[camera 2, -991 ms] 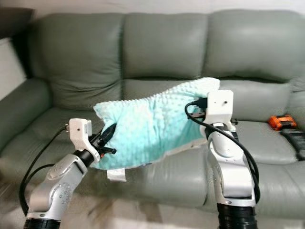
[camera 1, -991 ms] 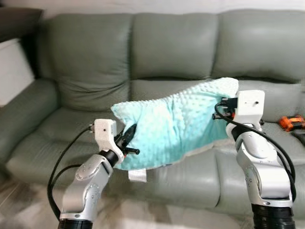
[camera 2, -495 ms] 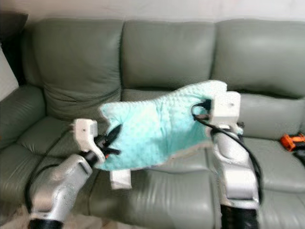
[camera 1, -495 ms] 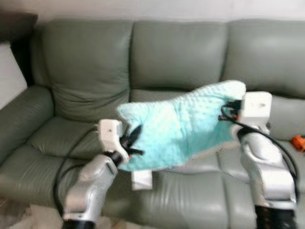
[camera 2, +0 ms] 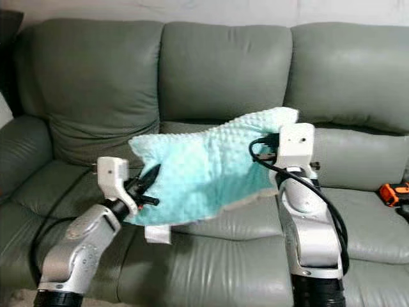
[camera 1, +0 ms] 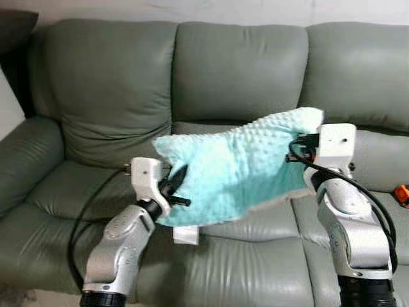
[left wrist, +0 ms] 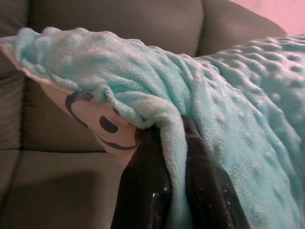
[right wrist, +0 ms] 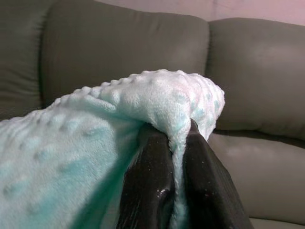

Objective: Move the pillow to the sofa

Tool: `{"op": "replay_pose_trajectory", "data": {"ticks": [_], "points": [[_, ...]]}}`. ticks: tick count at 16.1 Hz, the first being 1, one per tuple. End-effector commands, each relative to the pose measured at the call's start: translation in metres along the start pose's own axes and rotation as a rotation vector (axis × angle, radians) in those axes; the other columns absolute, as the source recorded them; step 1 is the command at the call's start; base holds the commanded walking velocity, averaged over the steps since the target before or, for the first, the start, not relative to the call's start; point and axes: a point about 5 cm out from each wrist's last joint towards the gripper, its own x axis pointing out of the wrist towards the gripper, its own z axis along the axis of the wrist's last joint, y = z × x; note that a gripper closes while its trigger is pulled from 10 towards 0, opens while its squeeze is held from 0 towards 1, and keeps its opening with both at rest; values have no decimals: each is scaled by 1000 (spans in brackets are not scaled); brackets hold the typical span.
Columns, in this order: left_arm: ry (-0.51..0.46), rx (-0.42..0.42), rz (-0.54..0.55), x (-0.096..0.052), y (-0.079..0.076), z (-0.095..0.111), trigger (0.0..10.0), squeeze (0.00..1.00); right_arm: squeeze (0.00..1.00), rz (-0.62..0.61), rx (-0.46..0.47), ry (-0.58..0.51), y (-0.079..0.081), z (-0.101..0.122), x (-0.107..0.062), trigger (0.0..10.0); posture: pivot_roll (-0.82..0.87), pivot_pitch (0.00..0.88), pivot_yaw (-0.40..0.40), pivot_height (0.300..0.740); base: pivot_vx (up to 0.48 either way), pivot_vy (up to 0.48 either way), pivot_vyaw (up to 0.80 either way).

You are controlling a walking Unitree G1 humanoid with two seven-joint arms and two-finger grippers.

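Pillow (camera 1: 236,169) lifted slightly, stretched between left hand (camera 1: 171,192) and right hand (camera 1: 300,146), both clamped on it.

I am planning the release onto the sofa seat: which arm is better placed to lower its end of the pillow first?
Probably left. The left gripper holds the turquoise pillow at its lower end, nearer the sofa seat. The right gripper pinches the raised corner.

- Grey-green leather sofa (camera 1: 236,70) across the whole frame, three back cushions side by side, creased seat cushions below.
- Rounded armrest (camera 1: 25,157) at left edge.
- Pale wall (camera 1: 192,9) in a strip along the top.
- Dark shape (camera 1: 13,32) at upper left corner, unclear.
- Orange object (camera 2: 393,192) on seat at far right.
- Soft, even light, no hard shadows.
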Motion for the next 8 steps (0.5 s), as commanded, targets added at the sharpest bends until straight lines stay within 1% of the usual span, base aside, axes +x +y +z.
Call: {"op": "replay_pose_trajectory", "data": {"ticks": [1, 5, 6, 7, 8], "points": [[-6, 12, -24, 3, -6, 2, 10000, 0, 0, 0, -6, -25, 0, 6, 0, 10000, -110, 0, 19, 740, 0, 0, 0], [21, 26, -39, 6, -7, -3, 10000, 0, 0, -7, -18, -4, 0, 2, 0, 10000, -113, 0, 21, 740, 0, 0, 0], [32, 30, -41, 7, -7, -6, 10000, 0, 0, -6, -20, 12, 1, 0, 1, 10000, -115, 0, 23, 740, 0, 0, -413], [39, 33, -41, 8, -6, -7, 10000, 0, 0, -8, -14, 17, 1, -1, 1, 10000, -115, 0, 23, 740, 0, 0, -744], [60, 43, -37, 10, -2, -13, 10000, 0, 0, -11, -10, 22, 1, -3, 1, 10000, -120, 0, 26, 740, 0, 0, -744]]}}
